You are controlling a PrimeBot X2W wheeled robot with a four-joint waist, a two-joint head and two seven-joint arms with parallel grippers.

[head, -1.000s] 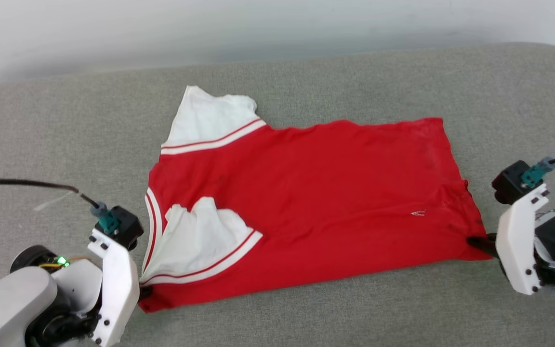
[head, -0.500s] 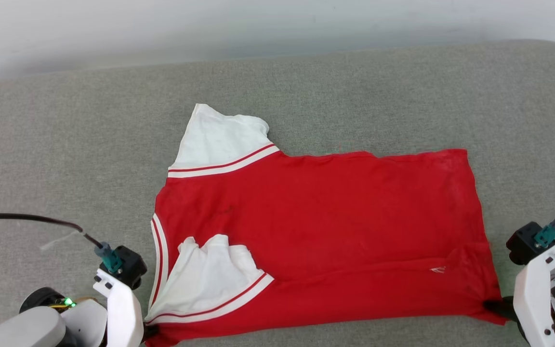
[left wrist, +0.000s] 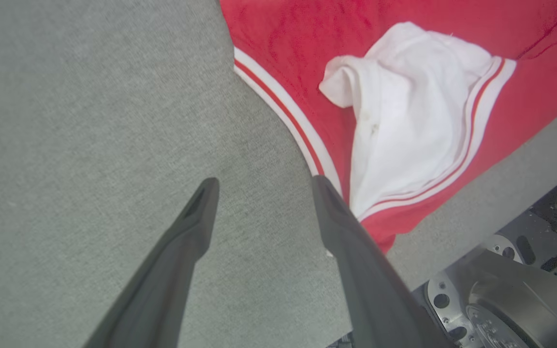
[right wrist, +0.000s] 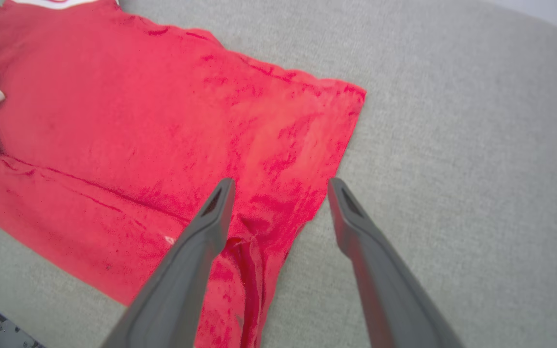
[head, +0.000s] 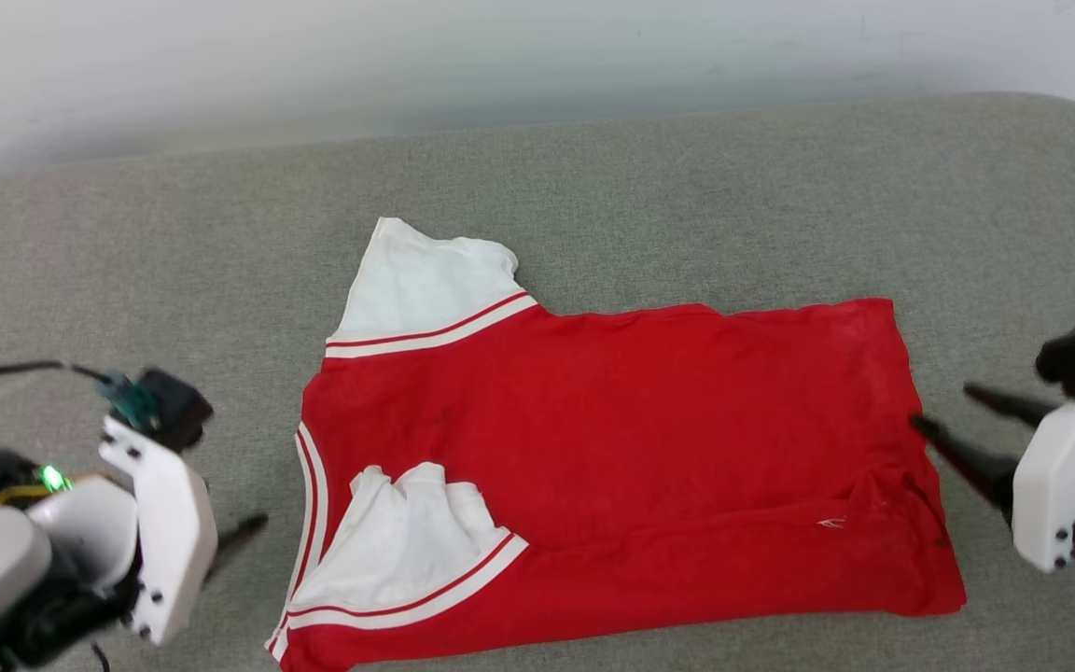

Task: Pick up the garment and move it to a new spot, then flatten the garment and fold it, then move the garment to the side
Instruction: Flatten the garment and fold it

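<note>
The red shirt [head: 649, 420] lies flat at the centre of the frame on the grey bench [head: 687, 187]. The left tool [left wrist: 261, 186] by its collar and the right tool [right wrist: 281, 183] at its hem are both spread and empty.

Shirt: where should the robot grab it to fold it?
Probably the two near corners of the shirt: left gripper from the collar end, right gripper from the hem end. It lies flat, so only its edges give fabric to pinch.
</note>
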